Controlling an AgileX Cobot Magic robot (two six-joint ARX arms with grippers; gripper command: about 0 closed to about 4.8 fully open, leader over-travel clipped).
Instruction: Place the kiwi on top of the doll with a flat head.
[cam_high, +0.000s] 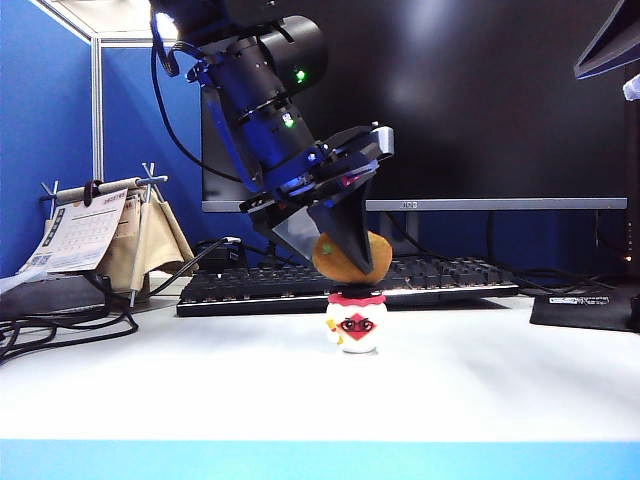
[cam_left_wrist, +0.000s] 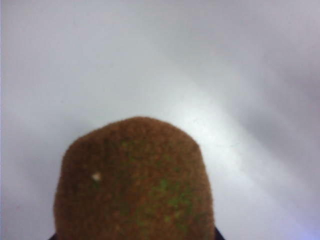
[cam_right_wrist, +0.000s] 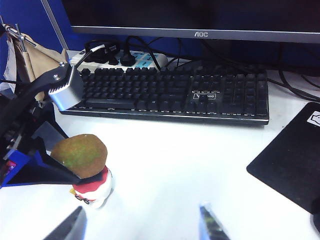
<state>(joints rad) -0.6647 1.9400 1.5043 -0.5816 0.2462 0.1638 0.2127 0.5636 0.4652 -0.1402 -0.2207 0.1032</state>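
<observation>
The left gripper (cam_high: 345, 255) reaches down from eleven o'clock at the table's (cam_high: 480, 370) centre, its fingers (cam_high: 352, 235) clamped on the kiwi (cam_high: 352, 258). The kiwi sits between them, resting on the doll's (cam_high: 356, 322) flat head. The right gripper (cam_right_wrist: 142, 222) hangs back well apart, at the doll's three o'clock, jaws spread and empty.
</observation>
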